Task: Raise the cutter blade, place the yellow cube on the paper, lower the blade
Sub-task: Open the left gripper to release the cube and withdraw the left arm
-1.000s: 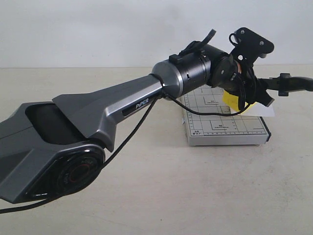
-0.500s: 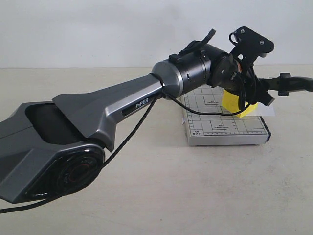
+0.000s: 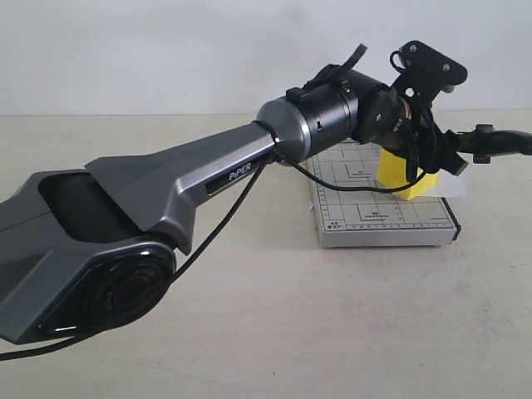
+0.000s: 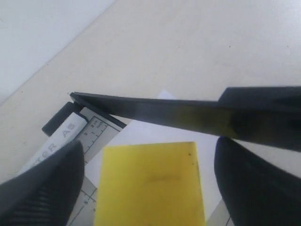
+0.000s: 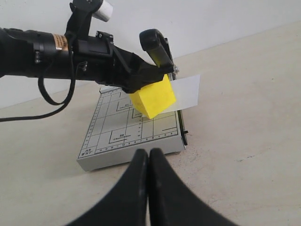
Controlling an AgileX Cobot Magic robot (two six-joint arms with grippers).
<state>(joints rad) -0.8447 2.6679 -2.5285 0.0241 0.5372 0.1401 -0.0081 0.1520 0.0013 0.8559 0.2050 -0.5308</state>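
Note:
The yellow cube [image 4: 150, 183] sits between my left gripper's fingers [image 4: 44, 188] with white paper showing on both sides, so my left gripper [image 3: 424, 162] is open around it. In the right wrist view the cube [image 5: 153, 96] looks tilted, with its lower corner down at the paper [image 5: 188, 92] on the grey trimmer [image 5: 122, 141]. The cutter blade [image 4: 155, 110] stands raised, its handle [image 5: 153, 40] up above the cube. My right gripper [image 5: 149, 151] is shut and empty, over the table in front of the trimmer.
The beige table [image 3: 332, 316] surrounds the trimmer [image 3: 374, 224]. The left arm [image 3: 183, 183] stretches across the middle. A black cable [image 3: 224, 220] hangs under it. The paper [image 3: 455, 189] overhangs the trimmer's cutting edge. A white wall stands behind.
The yellow cube has come lower and more into view below the left gripper. The left wrist has lifted slightly. The raised blade has not moved.

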